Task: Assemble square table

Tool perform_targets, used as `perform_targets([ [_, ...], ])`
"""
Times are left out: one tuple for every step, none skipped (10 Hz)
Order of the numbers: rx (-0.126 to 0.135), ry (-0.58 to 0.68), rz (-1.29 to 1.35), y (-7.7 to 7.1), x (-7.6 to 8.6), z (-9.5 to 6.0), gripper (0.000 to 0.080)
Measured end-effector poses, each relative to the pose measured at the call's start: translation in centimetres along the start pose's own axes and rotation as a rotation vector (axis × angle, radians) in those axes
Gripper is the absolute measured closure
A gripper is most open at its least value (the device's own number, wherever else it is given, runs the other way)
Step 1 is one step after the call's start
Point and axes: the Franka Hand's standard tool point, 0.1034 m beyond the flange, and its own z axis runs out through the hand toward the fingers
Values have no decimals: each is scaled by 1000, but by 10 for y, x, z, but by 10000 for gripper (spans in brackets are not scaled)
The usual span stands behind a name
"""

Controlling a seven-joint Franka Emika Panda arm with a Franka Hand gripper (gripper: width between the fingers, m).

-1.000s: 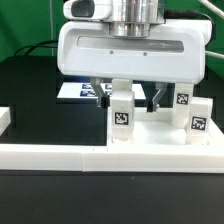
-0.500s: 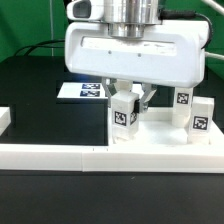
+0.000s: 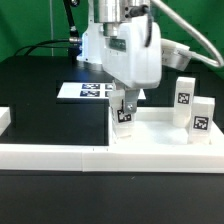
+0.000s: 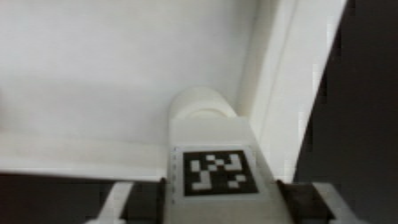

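Now gripper [image 3: 125, 103] clasps upright leg [image 3: 124, 116] (tag outward).

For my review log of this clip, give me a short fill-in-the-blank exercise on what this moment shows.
1. The gripper is closed on a white tagged ____.
2. In the exterior view, ____ other legs stand toward that view's right.
3. The marker board lies flat on the ____ table.
4. The tag on the held leg is black and ____.

Missing words: leg; two; black; white
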Motion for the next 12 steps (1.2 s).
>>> perform_targets([
  [8,-15,122,0,-2,1,509],
  [19,-30,239,0,-3,1,509],
  [22,-42,314,0,-2,1,509],
  [21,-42,325,0,-3,1,509],
  [22,-42,306,0,-3,1,502],
  [20,-41,289,1,-2,2,502],
  [22,-40,241,1,-2,1,305],
  [33,-41,16,-1,-1,-3,305],
  [37,-42,-138,2,-3,-5,184],
  [33,-43,-232,4,-6,-2,160],
  [34,-42,-278,4,-5,-2,152],
  [35,-40,-326,4,-4,-2,152],
])
